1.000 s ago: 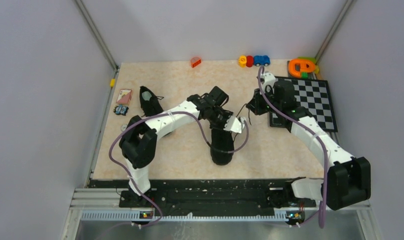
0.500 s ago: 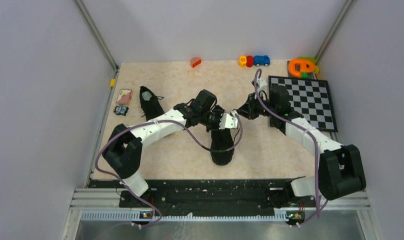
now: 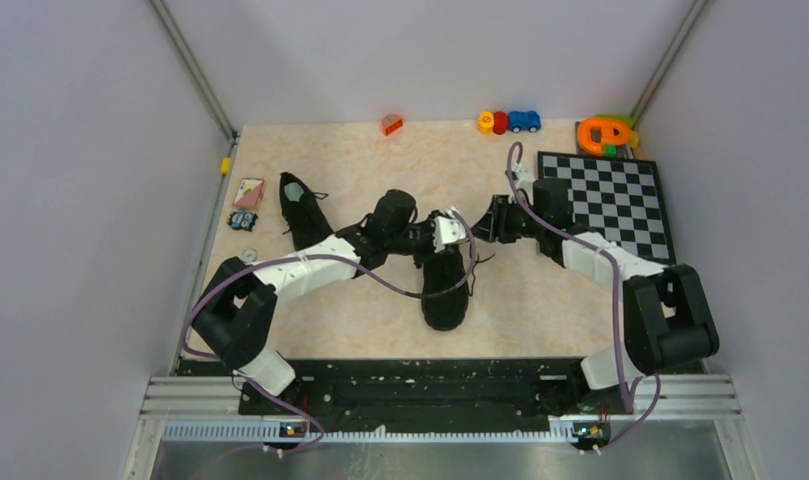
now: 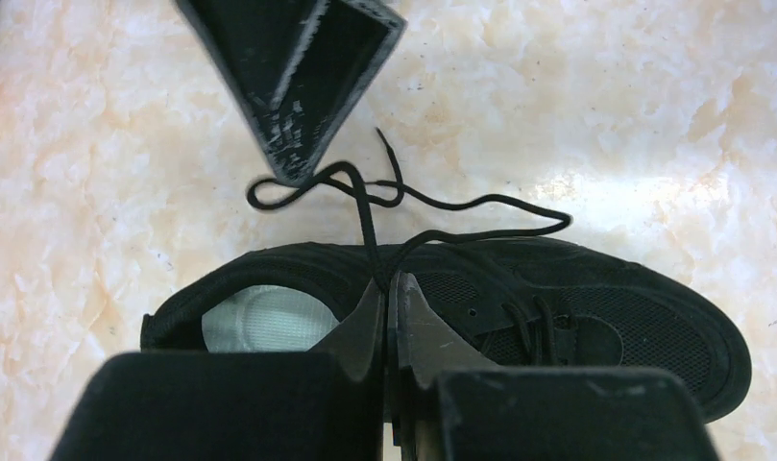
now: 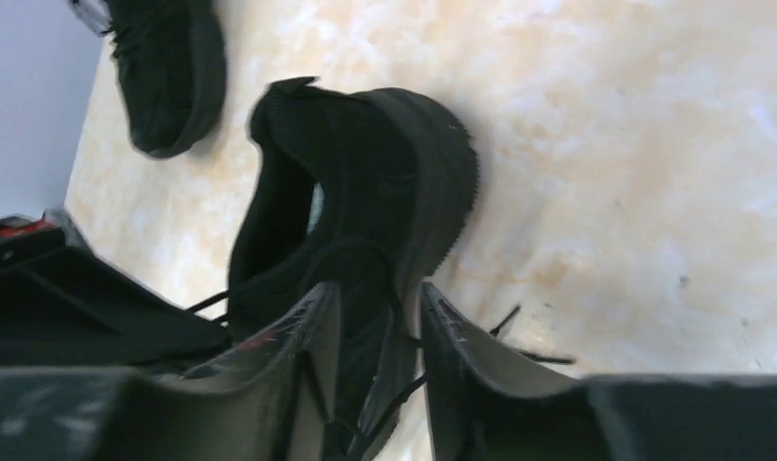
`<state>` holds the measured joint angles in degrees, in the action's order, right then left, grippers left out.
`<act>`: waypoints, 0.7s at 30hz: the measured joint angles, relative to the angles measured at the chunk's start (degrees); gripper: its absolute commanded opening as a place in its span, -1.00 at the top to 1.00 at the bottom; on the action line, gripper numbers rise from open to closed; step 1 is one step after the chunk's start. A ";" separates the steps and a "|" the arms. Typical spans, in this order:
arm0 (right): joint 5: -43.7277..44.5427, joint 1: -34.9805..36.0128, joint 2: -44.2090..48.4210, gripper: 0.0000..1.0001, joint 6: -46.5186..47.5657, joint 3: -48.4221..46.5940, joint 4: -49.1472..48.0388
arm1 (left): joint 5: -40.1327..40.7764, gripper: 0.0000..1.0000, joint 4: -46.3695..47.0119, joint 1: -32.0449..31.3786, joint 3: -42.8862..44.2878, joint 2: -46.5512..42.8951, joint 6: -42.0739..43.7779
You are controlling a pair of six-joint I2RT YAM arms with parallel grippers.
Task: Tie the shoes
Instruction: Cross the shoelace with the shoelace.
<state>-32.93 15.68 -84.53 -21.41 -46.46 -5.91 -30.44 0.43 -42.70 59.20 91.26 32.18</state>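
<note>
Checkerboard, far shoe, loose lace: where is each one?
checkerboard (image 3: 620,200): top view, a bare middle square.
far shoe (image 3: 304,214): top view, its black upper.
loose lace (image 4: 504,200): left wrist view, its long free strand.

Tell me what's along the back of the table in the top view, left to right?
Small orange-red block → yellow round toy → blue toy car → orange and green plastic toy.

Near shoe (image 3: 446,302) centre; far shoe (image 3: 300,210) left; chessboard (image 3: 620,200) right

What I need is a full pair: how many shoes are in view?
2. One shoe lies in the middle; the other shoe sits apart at the far left. None looks hidden.
</note>
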 measured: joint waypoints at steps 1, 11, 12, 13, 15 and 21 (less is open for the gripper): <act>1.57 -0.11 0.33 0.13 0.61 0.52 0.46 | 0.07 1.00 1.01 0.11 -0.59 -0.28 -1.01; 6.08 -0.28 17.62 0.07 5.07 13.07 2.03 | 0.04 1.00 4.20 0.48 -1.79 -0.48 -4.92; 5.81 -0.26 19.69 0.04 5.27 14.99 1.29 | 0.02 1.00 4.31 0.50 -1.84 -0.48 -5.05; 5.62 -0.02 21.18 0.03 5.33 16.76 0.28 | -0.02 1.00 4.39 0.55 -1.90 -0.50 -5.09; 5.53 1.11 23.69 0.00 5.70 20.57 -2.01 | -0.20 1.00 4.48 0.61 -1.99 -0.50 -5.09; 4.33 6.16 22.84 0.02 7.41 25.88 -10.36 | -0.76 1.00 4.57 0.68 -1.99 -0.52 -5.03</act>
<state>-28.60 21.85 -61.69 -14.00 -20.58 -16.27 -31.20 4.99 -42.02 57.21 90.74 27.16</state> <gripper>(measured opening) 0.497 0.012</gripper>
